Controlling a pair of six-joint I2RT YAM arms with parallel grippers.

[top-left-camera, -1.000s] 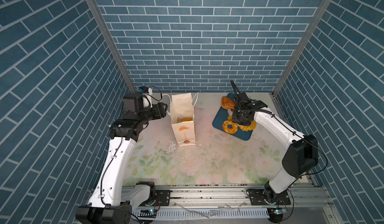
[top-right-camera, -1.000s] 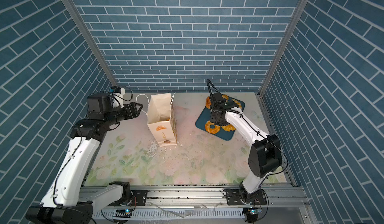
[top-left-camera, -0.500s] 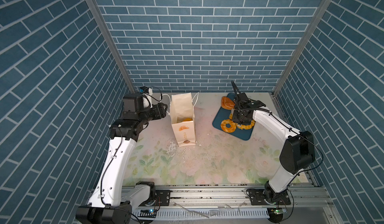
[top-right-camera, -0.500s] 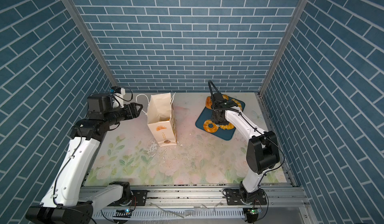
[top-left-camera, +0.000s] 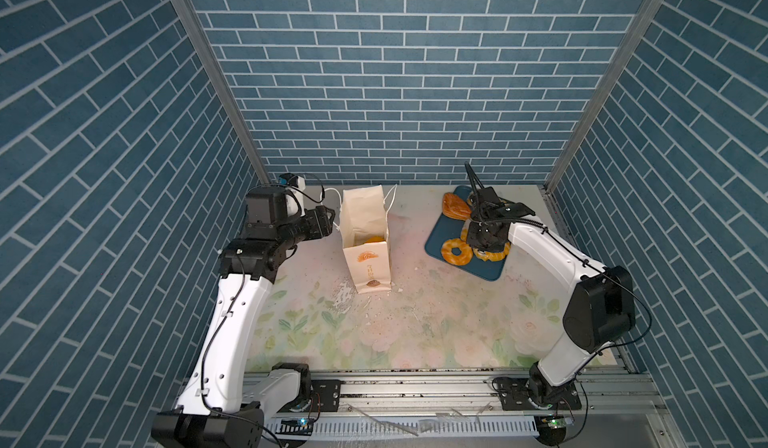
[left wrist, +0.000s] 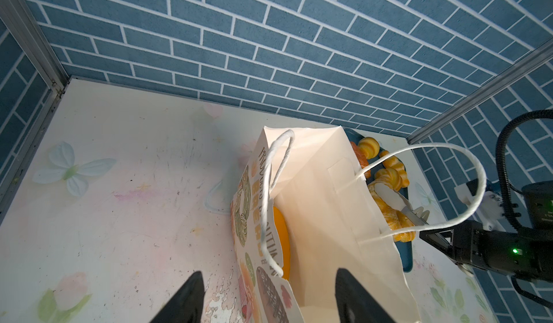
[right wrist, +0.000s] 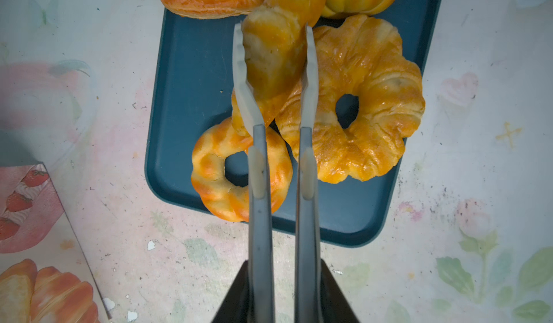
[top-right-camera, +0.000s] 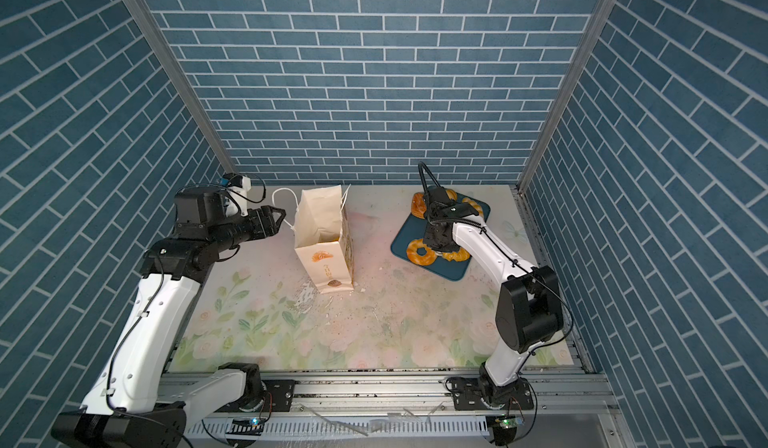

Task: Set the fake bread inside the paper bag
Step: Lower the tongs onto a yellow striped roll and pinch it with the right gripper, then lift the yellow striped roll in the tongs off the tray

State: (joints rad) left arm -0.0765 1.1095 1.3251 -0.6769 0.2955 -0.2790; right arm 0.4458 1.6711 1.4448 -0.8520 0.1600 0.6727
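- The croissant to carry lies on the dark blue tray, leaning on a ring doughnut. Its long axis runs nearly along the tongs, and the two blades press on its sides.
- Your right pincer is closed on the tong handles, so it holds the tongs and not the bread itself.
- The paper bag stands upright on the tabletop, to the robot's left of the tray and well apart from it. Its mouth faces up, and one orange bread is already inside.
- The right arm is nearer to the croissant, the left arm to the bag.
- Your left pincer is spread wide, holds nothing, and hangs just beside the bag's rim.
- On the bag's wide face you can read "PROD" and orange letters that seem to be "BREAD". The logo on the narrow side is too small to read.
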